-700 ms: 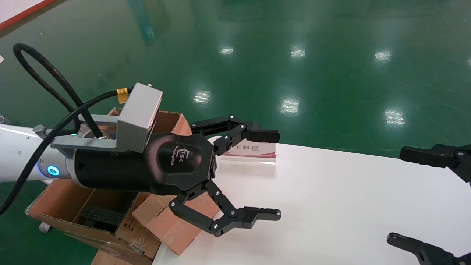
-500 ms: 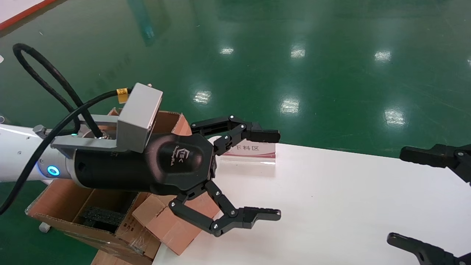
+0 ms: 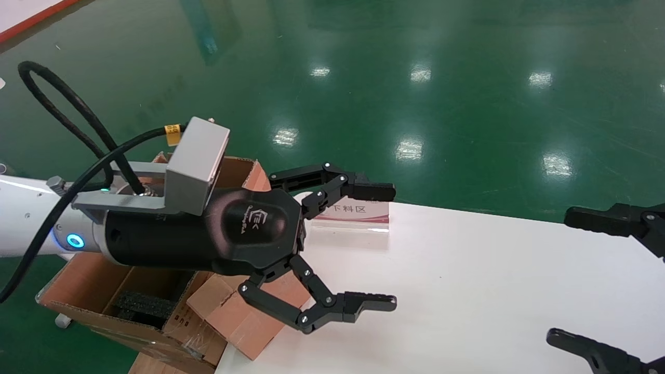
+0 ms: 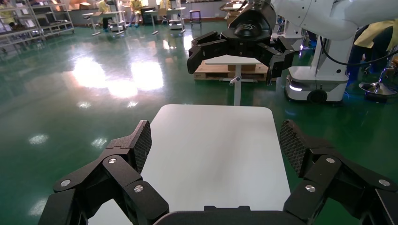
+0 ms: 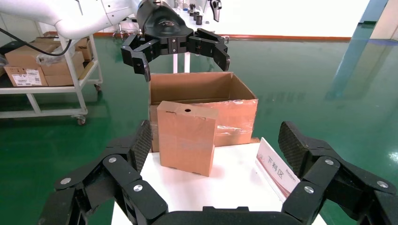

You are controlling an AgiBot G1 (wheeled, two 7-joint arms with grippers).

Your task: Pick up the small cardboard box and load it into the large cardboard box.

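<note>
Waiting step: my left pincer [image 3: 358, 249] hangs spread above bare table. Next: stay still, open and empty. Right pincer [image 3: 597, 280] spread, idle.

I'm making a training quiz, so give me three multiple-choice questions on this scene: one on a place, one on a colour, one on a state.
1. Where does the small plain brown cardboard box stand?
A. On the white table
B. On the floor
C. In a pincer

2. What colour is the floor?
A. Grey
B. Green
C. Blue

3. How is the left pincer?
A. Shut on the box
B. Shut empty
C. Open, empty

Answers: 1 A, it stands upright at the table's edge by the large open brown cardboard carton; 2 B, glossy green; 3 C, fingers spread over bare table.
</note>
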